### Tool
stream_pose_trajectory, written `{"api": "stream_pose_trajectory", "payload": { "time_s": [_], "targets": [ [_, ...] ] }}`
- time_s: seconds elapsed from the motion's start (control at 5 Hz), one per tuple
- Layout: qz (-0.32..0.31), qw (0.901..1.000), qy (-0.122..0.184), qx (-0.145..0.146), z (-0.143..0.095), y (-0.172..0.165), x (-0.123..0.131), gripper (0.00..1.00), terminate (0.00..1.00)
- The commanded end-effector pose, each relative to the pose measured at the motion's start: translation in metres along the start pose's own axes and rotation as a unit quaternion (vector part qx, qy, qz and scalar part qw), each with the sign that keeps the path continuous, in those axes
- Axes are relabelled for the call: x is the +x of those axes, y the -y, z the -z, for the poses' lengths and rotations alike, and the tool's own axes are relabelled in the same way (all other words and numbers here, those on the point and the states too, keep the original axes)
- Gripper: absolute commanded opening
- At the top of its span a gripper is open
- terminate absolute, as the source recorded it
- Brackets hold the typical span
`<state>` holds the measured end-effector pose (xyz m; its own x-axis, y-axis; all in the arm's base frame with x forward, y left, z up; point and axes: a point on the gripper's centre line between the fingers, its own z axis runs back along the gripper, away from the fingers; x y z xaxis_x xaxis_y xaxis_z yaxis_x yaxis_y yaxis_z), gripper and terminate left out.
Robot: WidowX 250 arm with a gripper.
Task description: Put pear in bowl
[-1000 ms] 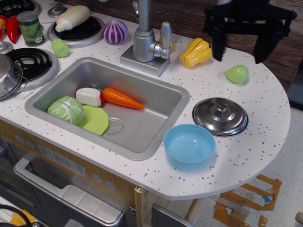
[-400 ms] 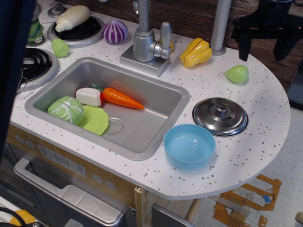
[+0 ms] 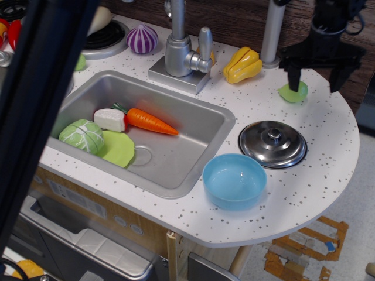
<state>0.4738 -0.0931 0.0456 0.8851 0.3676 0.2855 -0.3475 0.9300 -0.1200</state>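
Our hand [image 3: 316, 79] hung spread wide, one finger overlapping the pear [image 3: 293, 92] on the worktop [image 3: 328, 175], well apart from the bowl [image 3: 234, 181]. We judged the pear light, rigid, slippery; grip its widest part.

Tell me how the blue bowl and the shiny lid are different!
The bowl is light blue and open on top; the lid is shiny steel with a knob. The bowl sits nearer the counter's front edge; the lid lies behind it, closer to the pear. Both are round and look similarly wide.
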Motion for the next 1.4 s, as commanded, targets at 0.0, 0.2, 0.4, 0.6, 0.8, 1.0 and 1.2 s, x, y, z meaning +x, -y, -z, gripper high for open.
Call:
{"api": "stream_pose_trajectory", "payload": {
  "time_s": [0.0,0.2,0.4,0.6,0.8,1.0,1.2],
  "targets": [
    [0.020,0.9987,0.037,-0.027,-0.012,-0.001,0.030,1.00,0.00],
    [0.024,0.9984,0.028,-0.043,0.003,-0.005,0.029,1.00,0.00],
    [0.024,0.9982,0.032,-0.045,0.014,-0.007,0.022,1.00,0.00],
    [0.024,0.9975,0.021,-0.062,0.031,-0.010,0.025,0.00,0.00],
    [0.023,0.9977,0.007,-0.064,0.023,-0.007,0.026,0.00,0.00],
    [0.007,0.9994,0.009,-0.034,-0.007,-0.003,0.016,0.00,0.00],
    [-0.016,0.9998,-0.008,0.010,-0.066,-0.013,-0.006,0.00,0.00]
  ]
}}
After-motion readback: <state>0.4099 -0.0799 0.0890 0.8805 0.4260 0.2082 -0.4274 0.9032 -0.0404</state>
